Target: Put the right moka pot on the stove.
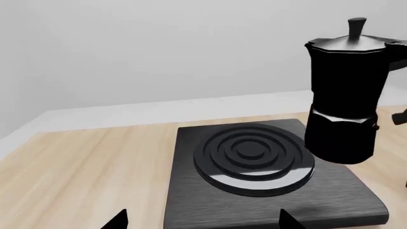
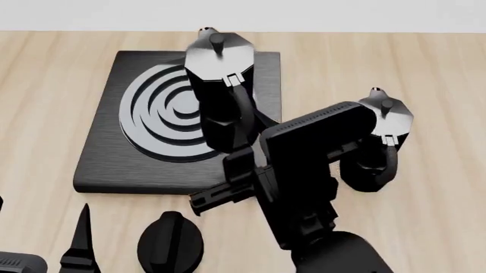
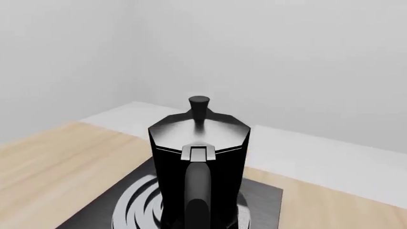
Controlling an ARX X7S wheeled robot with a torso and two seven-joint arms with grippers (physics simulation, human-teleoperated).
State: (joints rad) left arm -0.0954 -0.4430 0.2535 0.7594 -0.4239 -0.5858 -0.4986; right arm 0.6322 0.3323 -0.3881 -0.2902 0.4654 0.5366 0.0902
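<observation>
The right moka pot, black and faceted with a knobbed lid, hangs upright just above the stove, over the right part of its rings. My right gripper is shut on its curved handle from the near side. In the right wrist view the pot fills the middle, handle toward the camera, and hides my fingers, with the stove below. In the left wrist view the pot is over the right edge of the stove. My left gripper is open at the stove's near edge, holding nothing.
A second, identical moka pot stands on the wooden table to the right of the stove, behind my right forearm. A round black knob sits in front of the stove, beside my left gripper. A white wall bounds the table's far edge.
</observation>
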